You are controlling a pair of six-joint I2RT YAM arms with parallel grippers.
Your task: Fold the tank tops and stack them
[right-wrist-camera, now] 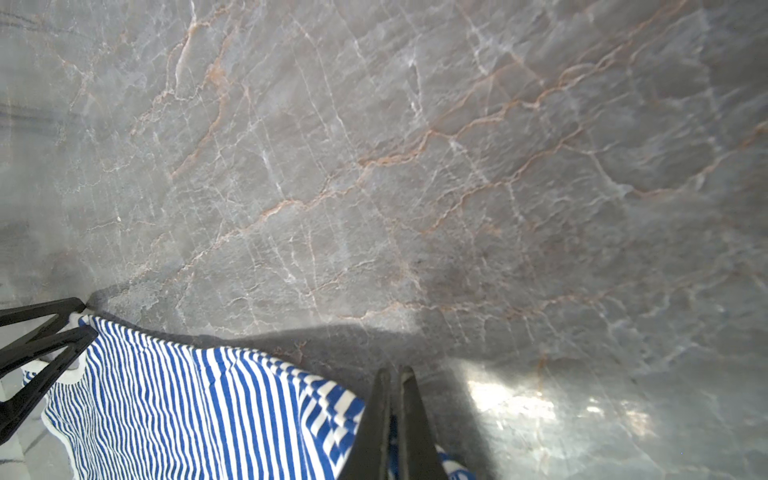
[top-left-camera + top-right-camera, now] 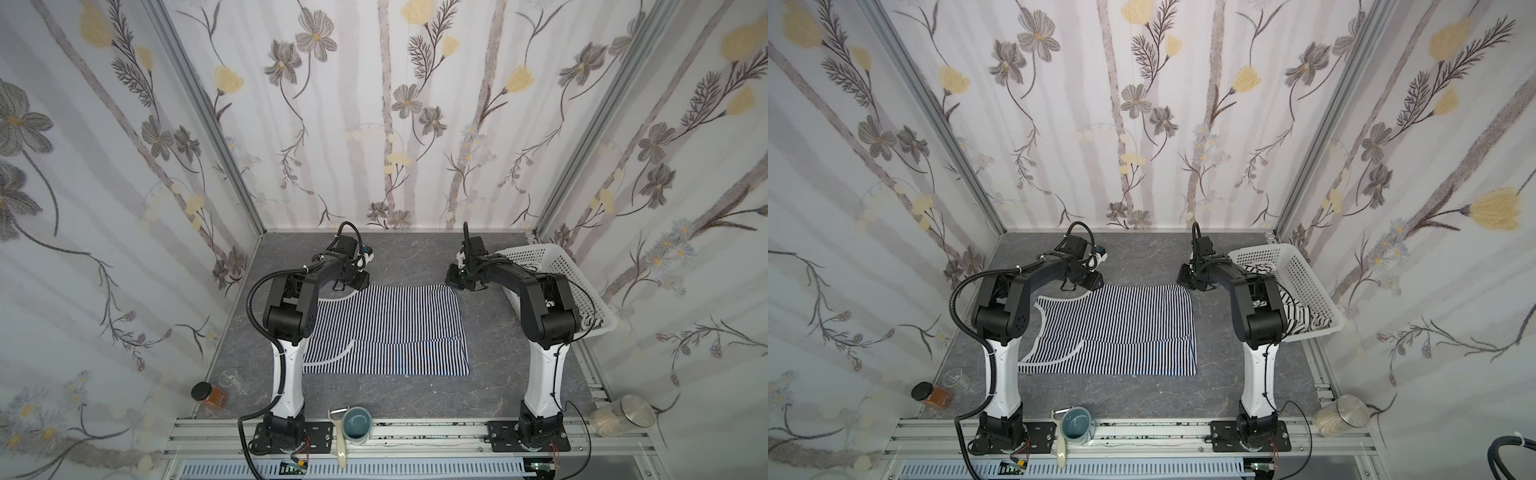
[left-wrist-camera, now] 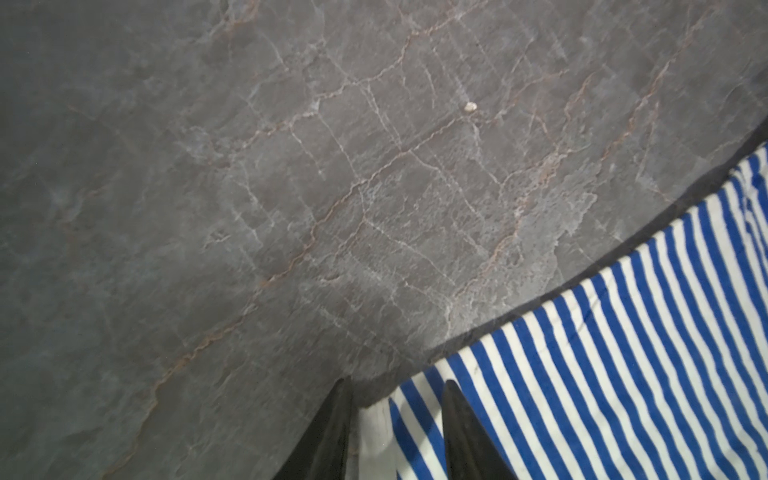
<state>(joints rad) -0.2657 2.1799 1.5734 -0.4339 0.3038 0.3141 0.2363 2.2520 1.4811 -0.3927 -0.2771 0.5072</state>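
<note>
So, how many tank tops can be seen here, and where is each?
2. The navy-and-white striped tank top lies on the table, in the middle. The white tank top with black stripes lies crumpled in the basket on the right, partly hidden. More could lie beneath it.

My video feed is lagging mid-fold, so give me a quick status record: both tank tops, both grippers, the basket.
navy-striped tank top: spread on the table, with a fold line near its front edge
left gripper: jaws apart, astride the top's white-trimmed far corner
right gripper: shut on the top's other far corner
black-striped tank top: bunched in the basket, unfolded
basket: on the table's right side, beside the right arm
stack: not yet begun
</note>
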